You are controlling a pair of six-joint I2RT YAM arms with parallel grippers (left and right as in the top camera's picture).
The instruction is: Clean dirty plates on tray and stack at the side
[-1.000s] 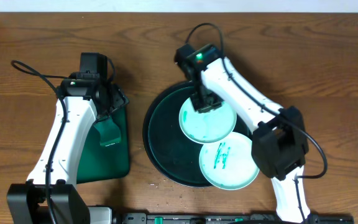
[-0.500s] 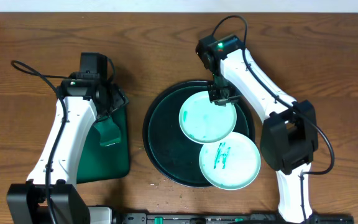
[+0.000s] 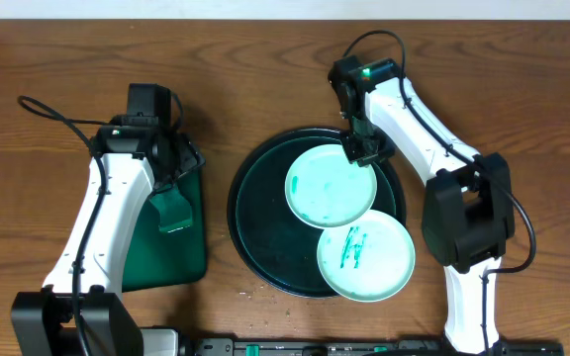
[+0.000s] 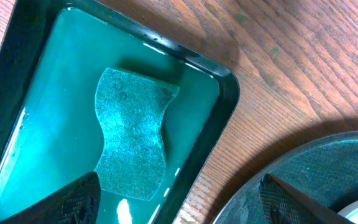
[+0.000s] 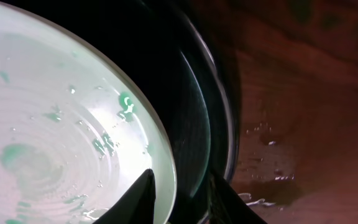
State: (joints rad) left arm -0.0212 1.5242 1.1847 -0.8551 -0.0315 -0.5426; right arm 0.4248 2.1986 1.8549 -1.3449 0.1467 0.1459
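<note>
The round dark tray [image 3: 255, 213] holds two plates. The upper plate [image 3: 330, 185] is wet, with only faint green smears. The lower plate [image 3: 364, 255] carries a green scribble and overhangs the tray's near right rim. My right gripper [image 3: 362, 150] is at the upper plate's far right edge. In the right wrist view it [image 5: 182, 199] stands open astride that plate's rim [image 5: 160, 143], one finger over the plate and the other over the tray [image 5: 197, 112]. My left gripper [image 3: 179, 163] hangs wide open and holds nothing.
A rectangular green tray [image 3: 198, 259] at the left holds green water and a green sponge [image 3: 173, 208]. In the left wrist view that sponge [image 4: 132, 140] lies just ahead of my open fingers. Bare wood tabletop [image 3: 522, 119] lies right of the round tray, wet near the rim [image 5: 260, 180].
My right gripper has moved from the upper plate's far part across to its far right rim. Its jaws have widened. The left arm has not moved.
</note>
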